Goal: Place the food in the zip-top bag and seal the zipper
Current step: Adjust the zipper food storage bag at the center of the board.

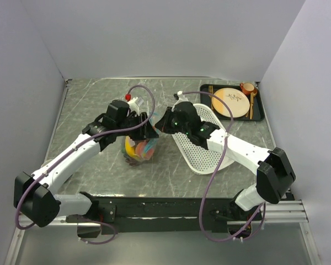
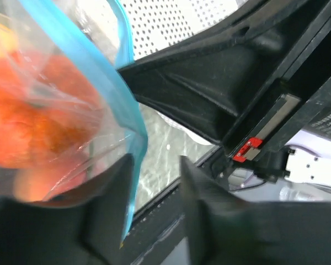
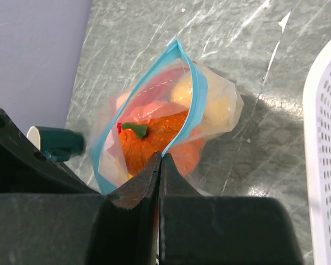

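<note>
Reaching in from the near edge, both arms are brought together over the zip-top bag [image 1: 138, 150], which is stood mouth-up on the grey table [image 1: 99, 176] just left of centre. The left gripper [image 2: 156, 165] is held at the bag's side with its fingers spread. The zipper [image 2: 99, 83] is seen running down into the gap between them and lying against one finger, though the blur in the left wrist view leaves actual contact hard to judge.

The right gripper [image 3: 159, 160] is set at the near end of the mouth, its fingers pressed together with the teal strip pinched between the tips. Beyond that pinch the mouth is left gaping, the two halves of the strip bowed apart into a long loop.

The food is packed inside the bag. An orange tomato [image 3: 149, 149] with a green stem is seen uppermost, with a pale yellow piece [image 3: 182, 91] behind it (peach or lemon cannot be told) and a sliver of red [image 3: 119, 128] at the edge.

A white perforated basket [image 1: 204, 152] is laid to the right of the bag, partly under the right arm. At the far right corner a black tray [image 1: 205, 88] is placed, and a beige plate [image 1: 231, 102] and an orange cup [image 1: 247, 87] are carried on it.
</note>
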Tool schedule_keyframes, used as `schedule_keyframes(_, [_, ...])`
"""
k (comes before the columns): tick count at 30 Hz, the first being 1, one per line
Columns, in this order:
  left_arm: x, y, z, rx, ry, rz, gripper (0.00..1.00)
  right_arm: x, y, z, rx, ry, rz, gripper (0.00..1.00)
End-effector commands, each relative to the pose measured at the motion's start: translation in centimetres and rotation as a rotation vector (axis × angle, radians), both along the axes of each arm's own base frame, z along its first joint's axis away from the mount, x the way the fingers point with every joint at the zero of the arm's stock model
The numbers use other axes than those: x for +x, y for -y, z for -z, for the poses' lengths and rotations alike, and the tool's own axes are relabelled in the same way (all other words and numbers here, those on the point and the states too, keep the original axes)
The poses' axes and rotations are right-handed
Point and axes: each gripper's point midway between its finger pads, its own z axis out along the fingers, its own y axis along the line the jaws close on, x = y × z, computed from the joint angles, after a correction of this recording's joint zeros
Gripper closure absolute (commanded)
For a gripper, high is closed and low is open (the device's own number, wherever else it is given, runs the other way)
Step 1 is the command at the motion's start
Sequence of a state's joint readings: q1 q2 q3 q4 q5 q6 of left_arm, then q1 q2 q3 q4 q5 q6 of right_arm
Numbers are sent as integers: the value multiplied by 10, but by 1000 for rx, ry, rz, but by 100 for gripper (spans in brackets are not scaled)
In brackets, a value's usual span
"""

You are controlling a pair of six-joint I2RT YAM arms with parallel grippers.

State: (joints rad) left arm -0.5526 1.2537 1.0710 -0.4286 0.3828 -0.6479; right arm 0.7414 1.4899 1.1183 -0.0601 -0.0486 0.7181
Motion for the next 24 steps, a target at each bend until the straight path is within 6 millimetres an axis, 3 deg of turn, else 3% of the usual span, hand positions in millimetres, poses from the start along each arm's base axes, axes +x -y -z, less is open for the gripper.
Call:
schedule_keyframes(1, [24, -10, -41, 4, 148, -106, 42, 14, 5, -15, 13, 20, 52, 100])
schedule_keyframes(2, [26, -15, -45, 19, 171, -125, 35, 14, 7, -12, 3, 17, 55, 100])
schedule_keyframes(8, [49, -53, -84, 61, 294, -270, 15, 13, 14, 1, -34, -2, 52, 100])
schedule_keyframes(13, [69, -79, -95, 88, 335, -334, 9, 12, 13, 0, -39, 3, 34, 100])
schedule_keyframes(16, [85, -81, -95, 102, 346, -330, 9, 11, 13, -2, -47, 12, 25, 100])
schedule_keyframes(18, [95, -70, -91, 86, 335, -268, 10, 11, 12, -3, -51, 23, 13, 100])
schedule_keyframes(19, [101, -66, -102, 74, 355, -249, 10, 11, 12, -4, -50, 24, 11, 100])
schedule_keyframes(20, [111, -60, -90, 98, 336, -214, 11, 11, 12, -6, -50, 28, 7, 100])
schedule_keyframes(22, [115, -46, -94, 89, 332, -127, 12, 10, 11, -10, -50, 42, -3, 100])
schedule_keyframes(23, [123, -42, -77, 118, 302, -93, 13, 10, 11, -11, -49, 47, -5, 100])
schedule_keyframes(24, [125, -39, -78, 126, 293, -73, 14, 10, 11, -13, -44, 57, -6, 100])
